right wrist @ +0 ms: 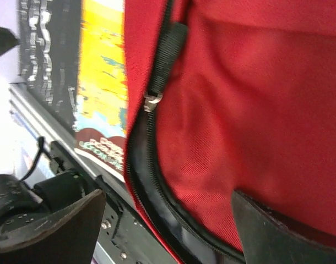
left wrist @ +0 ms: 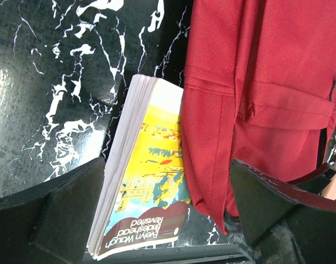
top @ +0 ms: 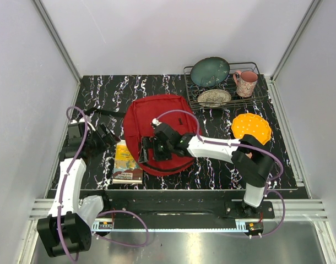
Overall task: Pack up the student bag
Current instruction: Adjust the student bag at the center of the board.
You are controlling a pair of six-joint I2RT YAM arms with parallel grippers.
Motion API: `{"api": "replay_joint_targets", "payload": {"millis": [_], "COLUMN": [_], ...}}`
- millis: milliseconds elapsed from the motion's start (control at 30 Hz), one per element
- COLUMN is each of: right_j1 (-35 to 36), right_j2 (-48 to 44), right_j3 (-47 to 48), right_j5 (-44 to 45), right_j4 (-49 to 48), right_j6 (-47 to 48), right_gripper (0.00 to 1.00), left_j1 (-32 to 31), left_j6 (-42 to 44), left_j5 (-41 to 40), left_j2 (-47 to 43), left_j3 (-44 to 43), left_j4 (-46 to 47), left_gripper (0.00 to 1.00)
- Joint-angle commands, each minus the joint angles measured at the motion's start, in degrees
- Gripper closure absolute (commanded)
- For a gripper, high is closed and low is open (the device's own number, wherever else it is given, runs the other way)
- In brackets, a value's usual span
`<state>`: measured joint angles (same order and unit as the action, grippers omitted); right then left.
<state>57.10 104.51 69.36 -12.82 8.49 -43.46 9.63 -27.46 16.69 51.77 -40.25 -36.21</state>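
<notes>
We see the student bag [top: 157,124] lying mid-frame, with a dish rack [top: 242,100] at upper right, an orange plate [top: 251,126] to the right and a paperback [top: 127,162] touching the bag's left edge. Our left gripper [left wrist: 165,176] gapes wide over the paperback, and our right gripper [right wrist: 168,203] spreads wide above the zip [right wrist: 151,102]. Both are empty.

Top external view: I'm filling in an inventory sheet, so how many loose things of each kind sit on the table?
Bags: 1, student bag
Books: 1, book
Dishes: 3, bowl, patterned plate, orange dish
Mugs: 1, mug
Racks: 1, wire rack
Total: 7
</notes>
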Motion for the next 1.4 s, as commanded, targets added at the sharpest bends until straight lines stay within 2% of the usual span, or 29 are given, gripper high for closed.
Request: {"api": "replay_joint_targets", "payload": {"millis": [0,133,367,500,567,633,767,867,967,1200,1367], "right_j1": [-1.8,-7.7,-15.5,-16.3,-16.4,-16.3,-16.2,-15.7,-12.6,-2.5,-0.1], "right_j2": [-0.8,-2.3,-2.1,-5.0,-7.4,-12.6,-21.3,-24.5,-23.8,-12.2,-5.6], "right_j3": [-3.1,-7.5,-10.4,-9.4,-9.3,-9.9,-11.1,-12.1,-13.4,-11.2,-8.6], "right_j5": [7.7,7.6,6.2,5.7,2.6,-3.0,-5.9,-8.4,-9.3,-10.0,-12.5], "right_j4": [4.0,4.2,5.2,6.7,5.8,2.0,-1.0,-3.5,-6.6,-14.6,-19.7], "right_j6": [-1.7,-1.6,1.3,2.3,2.9,3.9,2.7,1.2,-0.4,-6.3,-9.5], "right_gripper": [0.0,0.01,0.0,0.0,0.0,0.01,0.03,0.11,0.11,0.1,0.15], "left_j1": [0.4,0.4,0.3,0.3,0.2,0.0,-0.2,-0.5,-2.0,-11.3,-16.0], "left_j6": [0.3,-1.7,-2.8,-2.8,-3.0,-3.2,-3.6,-4.0,-3.7,-4.4,-8.2], "left_j5": [0.3,4.7,5.2,5.1,4.9,4.6,2.9,1.9,-1.1,-12.3,-19.1], "left_j2": [1.0,1.7,0.6,1.0,1.2,1.1,1.1,1.2,0.6,-0.7,-0.6], "left_j3": [1.7,4.5,6.6,6.9,7.2,7.3,7.6,7.6,6.9,5.5,6.4], "left_j4": [3.5,6.1,8.2,8.6,9.0,8.9,9.4,9.4,8.3,4.4,1.8], "left_gripper": [0.01,0.01,0.01,0.01,0.01,0.01,0.01,0.01,0.01,0.01,0.01]}}
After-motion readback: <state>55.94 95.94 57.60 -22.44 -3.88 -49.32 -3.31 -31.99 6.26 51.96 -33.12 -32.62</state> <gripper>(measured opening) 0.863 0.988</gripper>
